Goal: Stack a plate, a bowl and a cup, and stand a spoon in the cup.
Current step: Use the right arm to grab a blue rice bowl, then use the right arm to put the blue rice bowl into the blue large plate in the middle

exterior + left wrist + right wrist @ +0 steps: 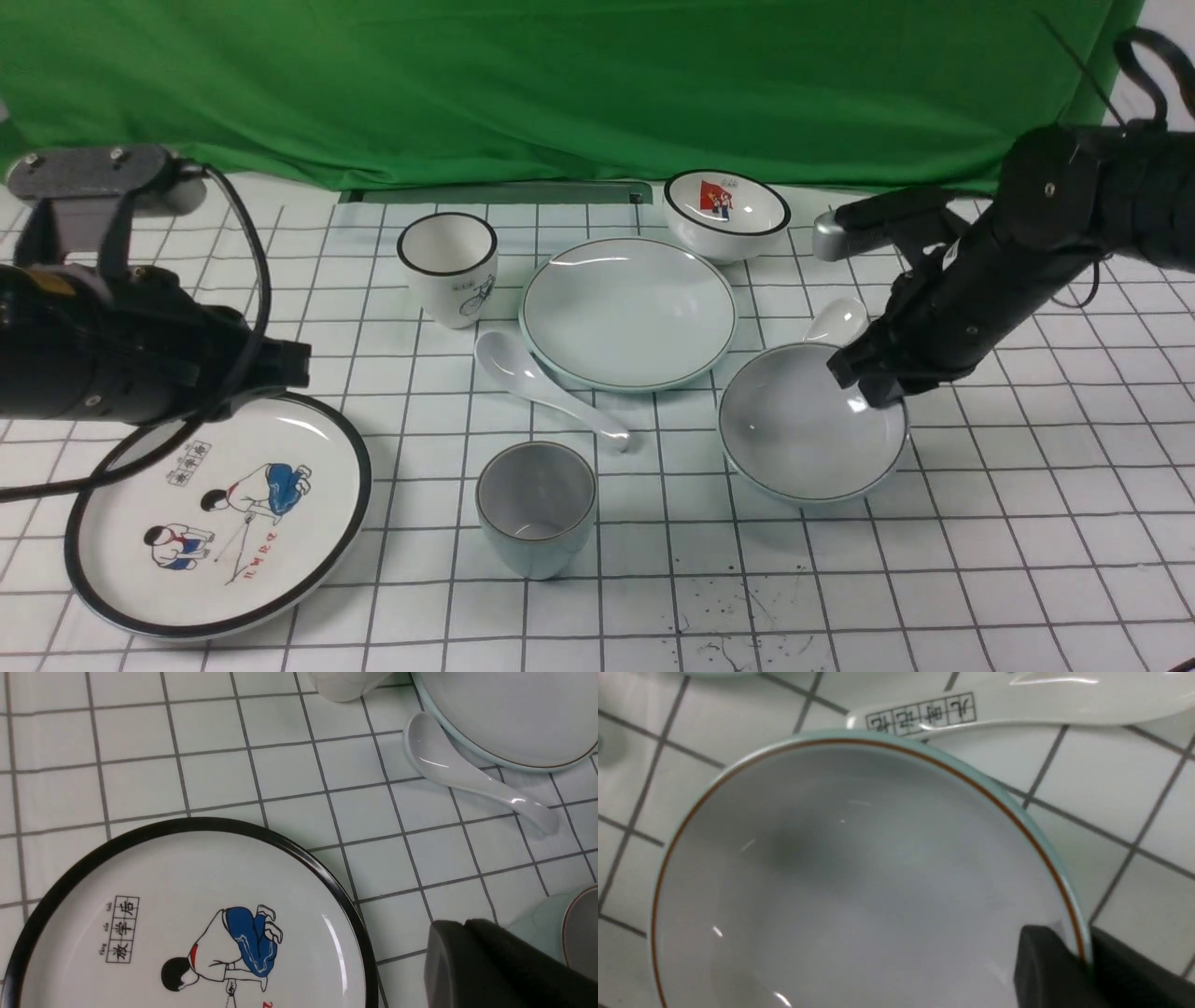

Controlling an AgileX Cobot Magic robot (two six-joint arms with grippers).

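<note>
The pale blue-green plate [627, 313] lies at the table's middle back. The plain white spoon [546, 383] rests beside its near-left edge. In front stands the pale blue-green cup [536, 509], upright and empty. The shallow bowl [794, 439] sits to the right. My right gripper [864, 373] is shut on the bowl's far-right rim. In the right wrist view one finger is inside the bowl [859, 882] and one outside, the gripper [1083, 952] pinching the rim. My left gripper [465, 924] is shut and empty, hanging between the cartoon plate and the cup [542, 924].
A black-rimmed cartoon plate [219, 518] lies at the front left under my left arm. A bicycle cup [448, 268] and a red-picture bowl [726, 213] stand at the back. A patterned spoon [837, 320] lies just behind the held bowl. Green cloth hangs behind the table.
</note>
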